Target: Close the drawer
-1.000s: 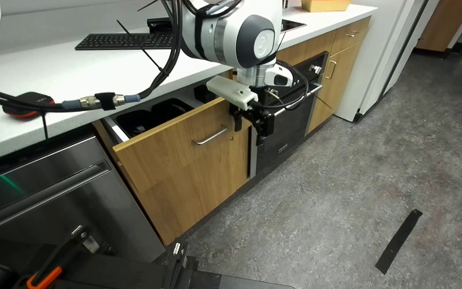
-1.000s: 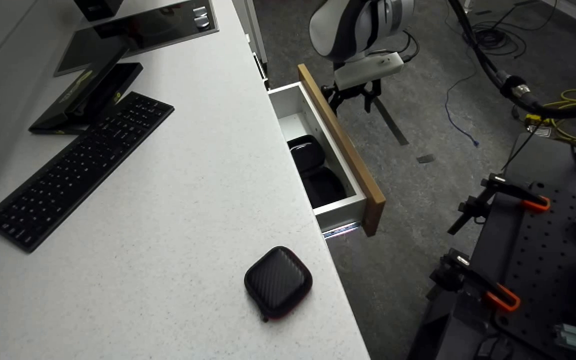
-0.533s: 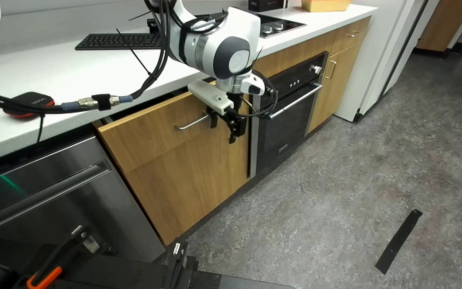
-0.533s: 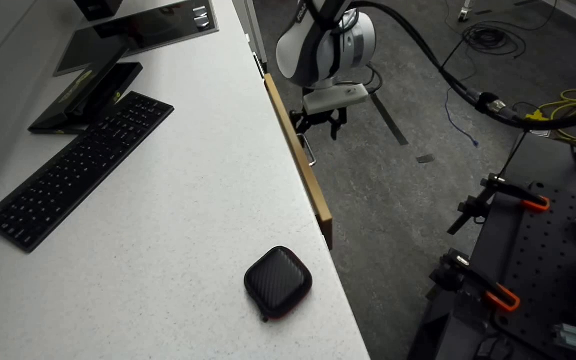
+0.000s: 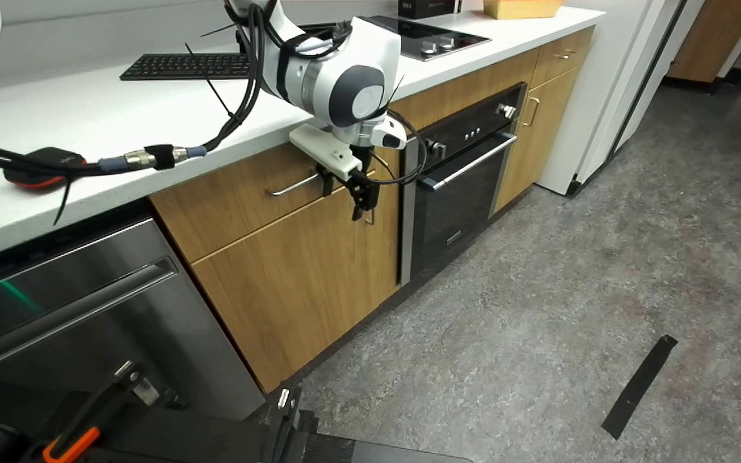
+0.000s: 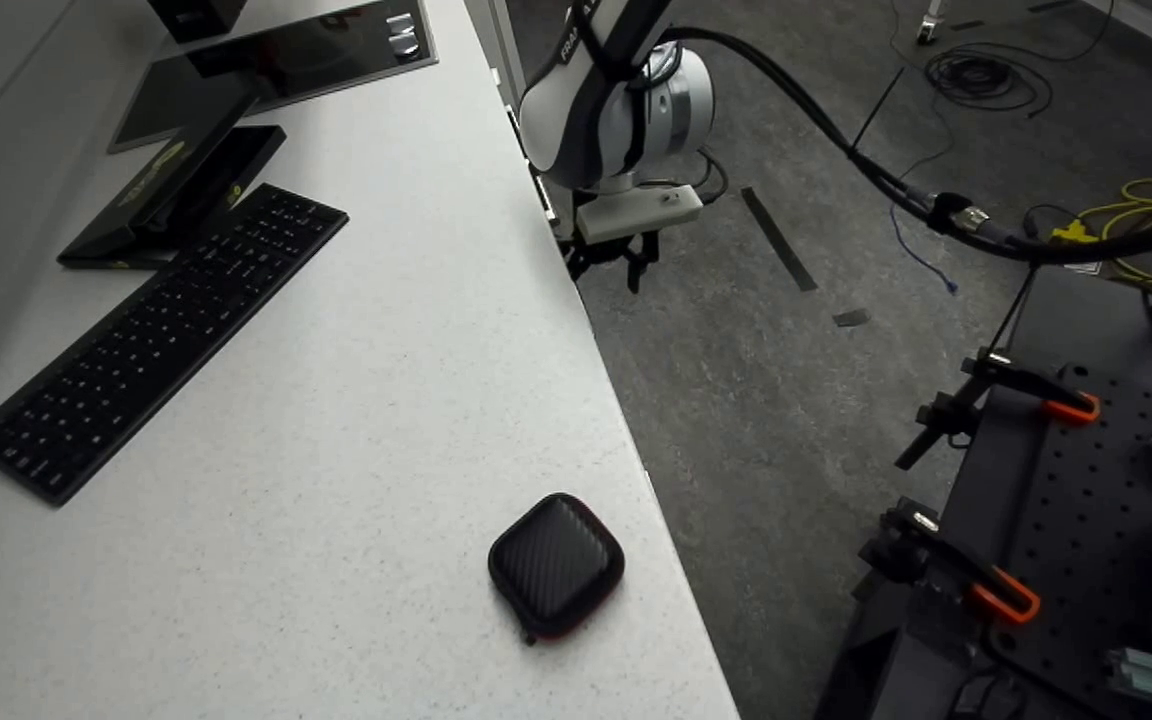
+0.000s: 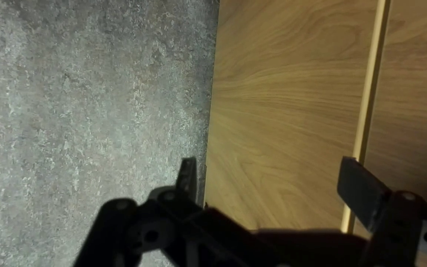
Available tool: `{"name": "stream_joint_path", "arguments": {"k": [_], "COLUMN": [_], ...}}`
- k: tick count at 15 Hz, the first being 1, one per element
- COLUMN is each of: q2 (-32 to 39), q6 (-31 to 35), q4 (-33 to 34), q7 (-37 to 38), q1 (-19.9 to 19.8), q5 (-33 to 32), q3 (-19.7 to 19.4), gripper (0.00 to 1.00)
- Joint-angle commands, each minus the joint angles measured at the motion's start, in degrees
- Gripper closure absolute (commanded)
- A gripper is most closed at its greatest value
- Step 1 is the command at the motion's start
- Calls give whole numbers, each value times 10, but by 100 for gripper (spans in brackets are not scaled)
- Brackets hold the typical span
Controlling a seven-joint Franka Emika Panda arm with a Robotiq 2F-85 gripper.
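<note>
Your drawer (image 5: 235, 202) is closed: light-wood front sits in under the lip of the white countertop (image 5: 107, 109), level with the wood cabinet door (image 5: 293, 289) below, thin seam (image 7: 367, 92) between the 2. Slim silver bar handle (image 5: 294, 185) across that front; your gripper (image 5: 342, 204) hangs just beside its end, pointing down, in an exterior view. In the wrist view you have the 2 black fingers (image 7: 361, 189) spread well apart, cabinet door showing through the gap. 1 finger stands before the speckled grey floor (image 7: 87, 111), just off the door's bottom edge; the other covers part of the seam. Contact with the wood: you cannot tell from these angles. Arm (image 5: 370, 51) bends over the countertop edge, pale housing (image 5: 325, 151) on its wrist. Flanking the drawer you have a stainless steel appliance door (image 5: 184, 328) on 1 side, a black-fronted oven (image 5: 454, 212) on the other. On the countertop, both exterior views give you a black keyboard (image 6: 156, 340), a small black case (image 6: 556, 565) with red trim, and a glass cooktop (image 6: 306, 65) well apart from the case. 2 orange-and-black clamps (image 6: 1006, 595) sit at the edge of a black perforated plate (image 6: 1076, 500). Strip of black tape (image 5: 640, 386) flat on the floor.
</note>
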Motion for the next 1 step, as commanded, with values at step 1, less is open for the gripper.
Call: {"name": "stream_joint_path", "arguments": {"k": [1], "q2": [1], "q6": [-4], "q4": [4], "q7": [-7], "q1": [8], "q5": [11], "q3": [-9], "gripper": [0]}}
